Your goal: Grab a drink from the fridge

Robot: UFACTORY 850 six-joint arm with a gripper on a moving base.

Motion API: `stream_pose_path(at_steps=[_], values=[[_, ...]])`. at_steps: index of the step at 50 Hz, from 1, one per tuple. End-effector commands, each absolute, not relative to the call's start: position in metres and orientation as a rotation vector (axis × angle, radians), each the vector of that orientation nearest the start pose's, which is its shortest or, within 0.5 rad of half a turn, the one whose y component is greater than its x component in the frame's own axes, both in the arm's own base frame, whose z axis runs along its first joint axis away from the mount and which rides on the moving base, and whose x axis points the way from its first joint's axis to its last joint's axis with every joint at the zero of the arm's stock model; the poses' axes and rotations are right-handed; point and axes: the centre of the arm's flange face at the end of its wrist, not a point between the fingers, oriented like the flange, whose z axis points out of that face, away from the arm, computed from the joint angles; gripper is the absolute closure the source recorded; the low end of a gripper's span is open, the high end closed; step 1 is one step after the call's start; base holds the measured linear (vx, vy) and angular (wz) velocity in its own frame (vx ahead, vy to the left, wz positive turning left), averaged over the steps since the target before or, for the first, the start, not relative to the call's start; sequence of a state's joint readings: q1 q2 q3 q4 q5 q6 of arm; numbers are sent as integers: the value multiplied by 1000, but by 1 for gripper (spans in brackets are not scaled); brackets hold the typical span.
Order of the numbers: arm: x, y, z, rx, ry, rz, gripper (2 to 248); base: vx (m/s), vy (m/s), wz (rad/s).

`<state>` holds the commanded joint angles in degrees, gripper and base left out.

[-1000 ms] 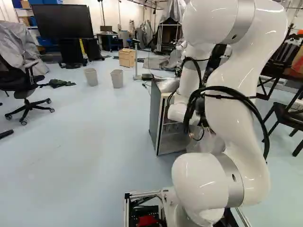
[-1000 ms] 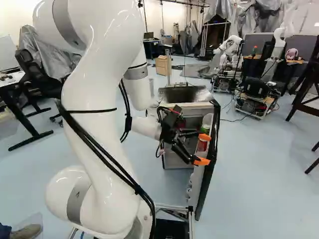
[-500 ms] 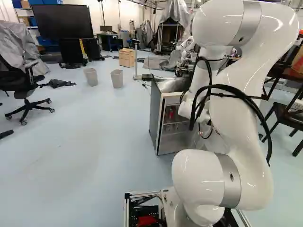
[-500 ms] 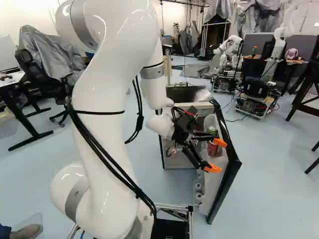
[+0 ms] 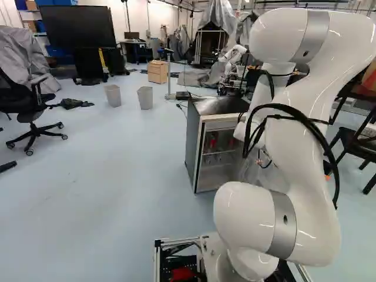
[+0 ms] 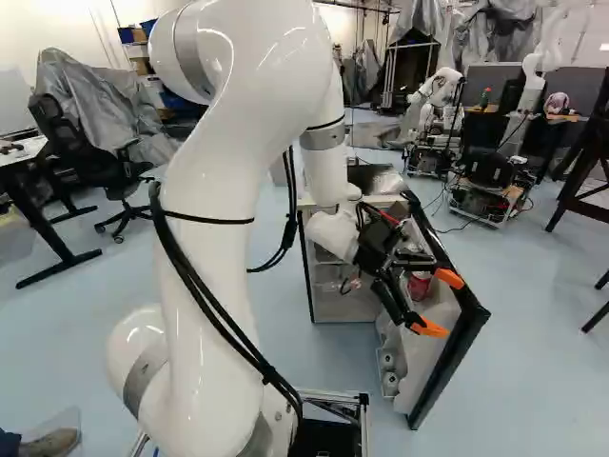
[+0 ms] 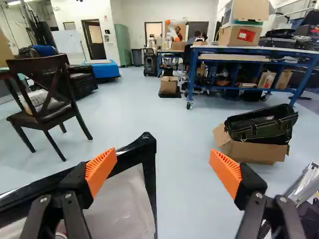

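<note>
In the right base view my gripper (image 6: 439, 303) reaches over the inner side of the swung-out fridge door (image 6: 464, 341). A red can (image 6: 420, 286) stands in the door's shelf behind the fingers. The fridge (image 5: 192, 138) shows its lit inside in the left base view, with red drinks (image 5: 213, 141) on the upper shelf. Seen from the wrist, the gripper (image 7: 163, 167) is wide open with nothing held; one finger overlaps the door (image 7: 149, 174) and the other stands out past its edge.
A wooden chair (image 7: 47, 102) stands beyond the door, and a cardboard box with a dark bag (image 7: 256, 149) lies on the floor beyond the other finger. Another robot (image 6: 438, 95) stands farther back. Two bins (image 5: 145, 97) are left of the fridge.
The fridge door has swung farther out, and my arm and gripper have moved right along with it. The fingers remain open. The base has not moved.
</note>
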<state>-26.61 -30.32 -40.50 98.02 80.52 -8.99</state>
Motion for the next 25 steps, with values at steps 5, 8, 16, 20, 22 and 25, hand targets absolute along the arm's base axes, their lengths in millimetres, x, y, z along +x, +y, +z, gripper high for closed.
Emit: stream_pose_path(at_steps=[5,8,16,20,22,25], values=[[328,-267,291,842,-1612,732,3,0,0,0],[328,-268,291,839,-1613,732,3,0,0,0],[328,-269,291,837,-1614,731,3,0,0,0],[328,-269,291,837,-1614,731,3,0,0,0],[328,-269,291,837,-1614,731,3,0,0,0],[327,-268,291,840,-1612,731,3,0,0,0]])
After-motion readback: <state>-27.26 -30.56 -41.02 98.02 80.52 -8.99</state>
